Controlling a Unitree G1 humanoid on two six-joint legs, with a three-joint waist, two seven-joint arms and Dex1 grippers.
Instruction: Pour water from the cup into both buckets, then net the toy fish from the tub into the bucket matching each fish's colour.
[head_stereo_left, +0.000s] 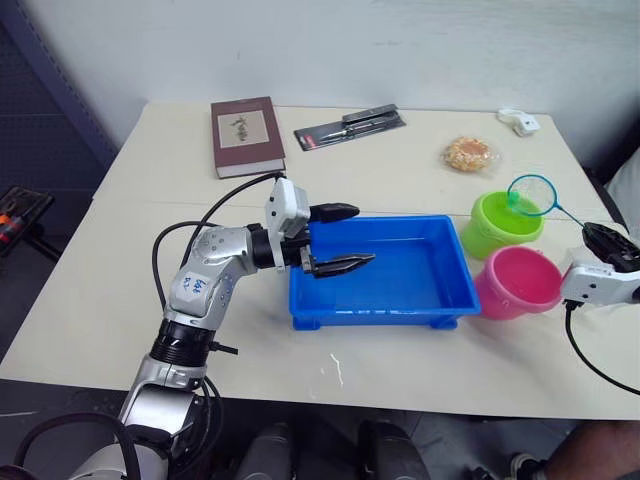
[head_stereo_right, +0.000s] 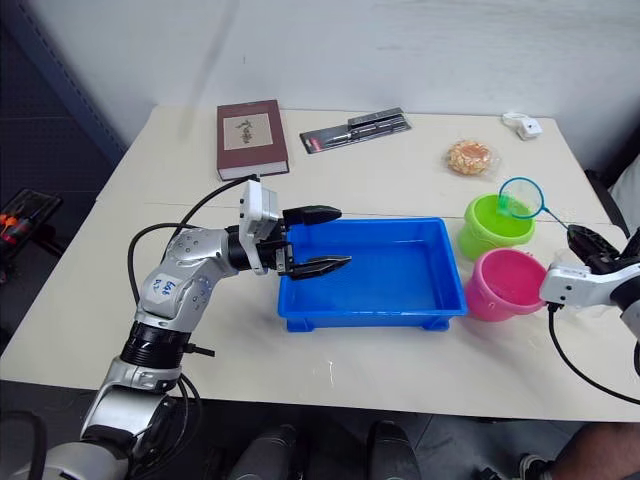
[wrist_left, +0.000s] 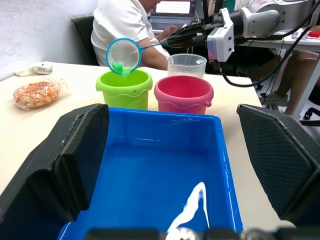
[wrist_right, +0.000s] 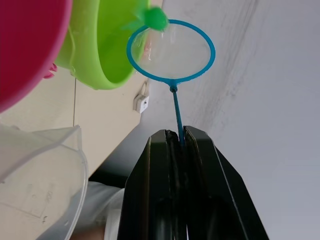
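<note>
We find the right gripper (wrist_right: 175, 145), jaws clamped on the net's (head_stereo_left: 532, 195) thin stick, holding a green fish (wrist_right: 155, 18) over the green bucket (head_stereo_left: 500, 225). Light, flexible; grip near the stick's end. Left gripper (head_stereo_left: 335, 238) jaws apart over the tub (head_stereo_left: 385, 310).

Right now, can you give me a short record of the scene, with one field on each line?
left hand: open, over the left end of the tub
right hand: shut on the net handle
net: above the green bucket, green fish inside
green fish: in the mesh
green bucket: right of the tub
pink bucket: beside the green bucket
tub: blue
cup: right of the pink bucket
</note>
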